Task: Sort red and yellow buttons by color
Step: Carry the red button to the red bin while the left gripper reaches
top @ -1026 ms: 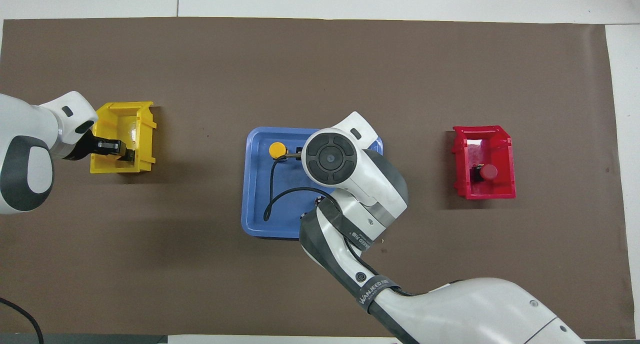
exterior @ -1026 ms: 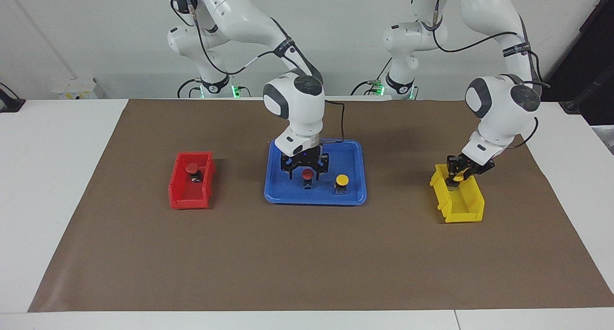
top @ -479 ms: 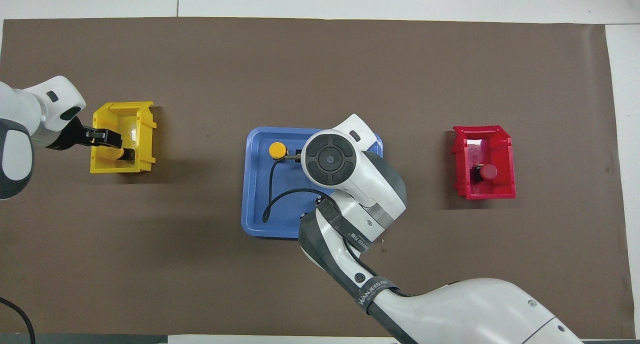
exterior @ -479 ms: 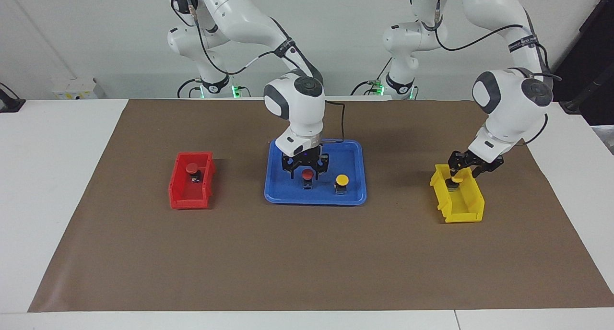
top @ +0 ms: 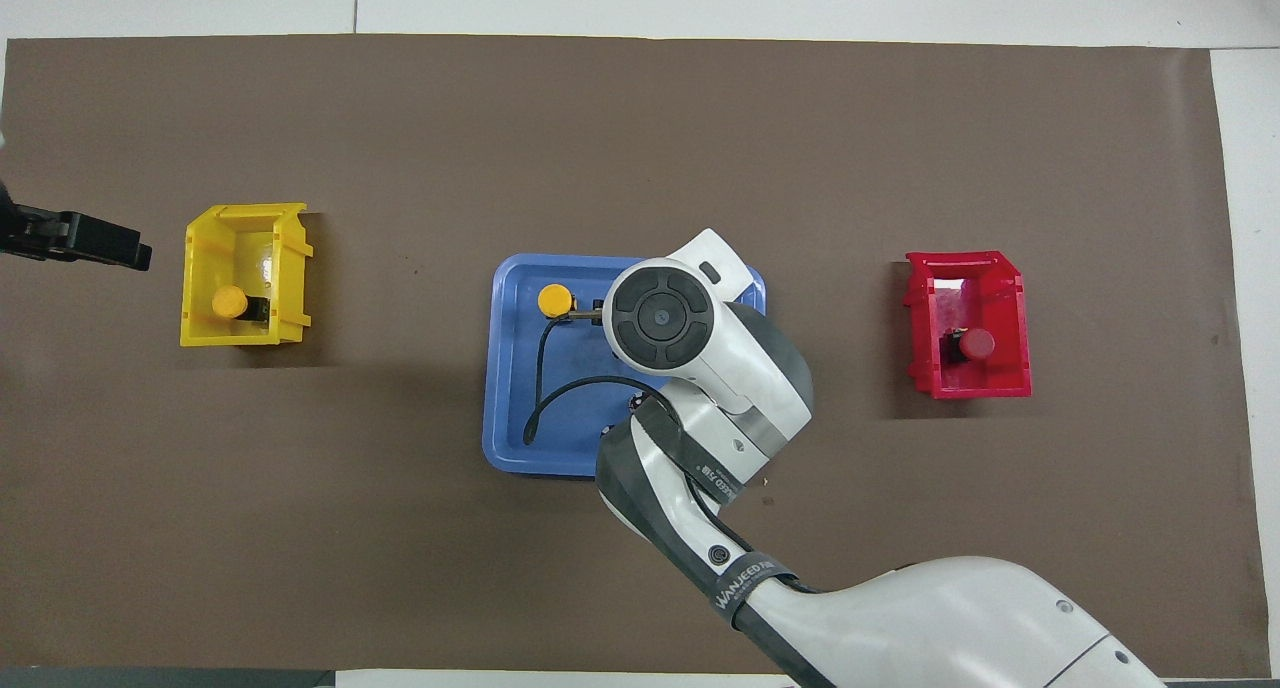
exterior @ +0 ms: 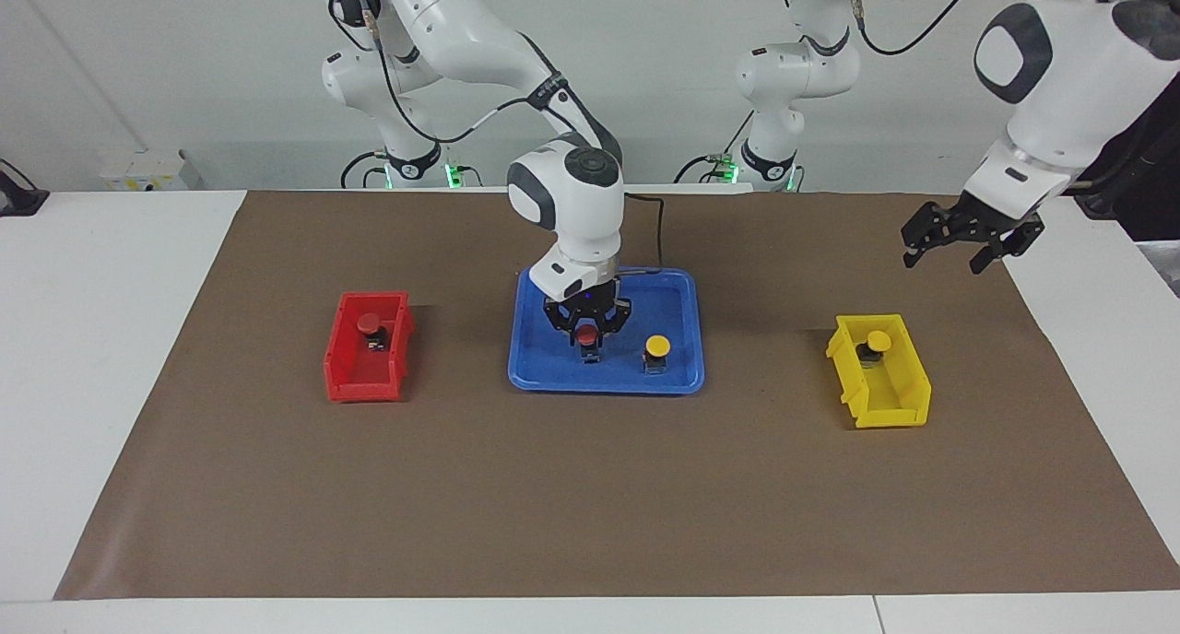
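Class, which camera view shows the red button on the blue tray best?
The facing view: the red button stands on the blue tray between the right gripper's fingers. In the overhead view, the right arm hides it completely.

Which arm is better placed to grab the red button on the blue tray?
Right: its pincer is already down around the red button on the blue tray, while the left pincer hangs open, raised near the yellow bin.

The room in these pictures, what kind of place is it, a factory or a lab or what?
Most likely a robotics lab set up for a sorting exercise. Two white arms stand at a table under a brown mat, with a blue tray between a red bin and a yellow bin, against a bare white wall.
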You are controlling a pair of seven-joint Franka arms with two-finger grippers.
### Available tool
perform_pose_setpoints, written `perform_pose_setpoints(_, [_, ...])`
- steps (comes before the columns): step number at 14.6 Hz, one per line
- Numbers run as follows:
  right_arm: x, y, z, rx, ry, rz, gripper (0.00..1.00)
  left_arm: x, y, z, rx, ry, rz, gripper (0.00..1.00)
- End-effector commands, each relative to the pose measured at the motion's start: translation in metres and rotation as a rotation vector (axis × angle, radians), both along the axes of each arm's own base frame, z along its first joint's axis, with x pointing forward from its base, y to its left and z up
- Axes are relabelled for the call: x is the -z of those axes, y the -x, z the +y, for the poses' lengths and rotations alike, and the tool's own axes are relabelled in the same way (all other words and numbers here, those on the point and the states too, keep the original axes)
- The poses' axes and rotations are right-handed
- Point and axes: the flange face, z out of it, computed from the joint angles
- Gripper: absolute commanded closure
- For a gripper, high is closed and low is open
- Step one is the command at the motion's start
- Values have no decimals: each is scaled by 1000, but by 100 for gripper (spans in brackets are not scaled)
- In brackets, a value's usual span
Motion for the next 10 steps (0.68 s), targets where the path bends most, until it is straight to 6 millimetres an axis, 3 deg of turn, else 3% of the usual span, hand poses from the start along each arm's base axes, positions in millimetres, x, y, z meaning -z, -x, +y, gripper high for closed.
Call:
perform_pose_setpoints(1, [-5,-2,-1,20,-20,1,78,-9,-1,-8,17,-15,15,0])
perform_pose_setpoints(2, [-8,-4,-2,22,-17,3,79,-9,0,-10,14,-15,-10,0])
perform_pose_setpoints(3, [-14,-8,-7,30,-6,9,79,3,0,-15,7,-13,-35,0])
perform_pose_setpoints(4, [-34,-12,-20,40,0,-3,79,16,2,-30,-10,-10,-53,0])
perform_pose_setpoints(5, [-58,-24,-48,43,5,-17,79,32,2,-55,-29,-8,-56,0])
perform_pose_setpoints(7, [-104,-43,-128,0,48,-12,78,61,-1,-110,-74,5,-68,0])
perform_pose_setpoints(10, [-134,-53,-219,9,93,29,78,123,0,-222,-141,23,-55,1])
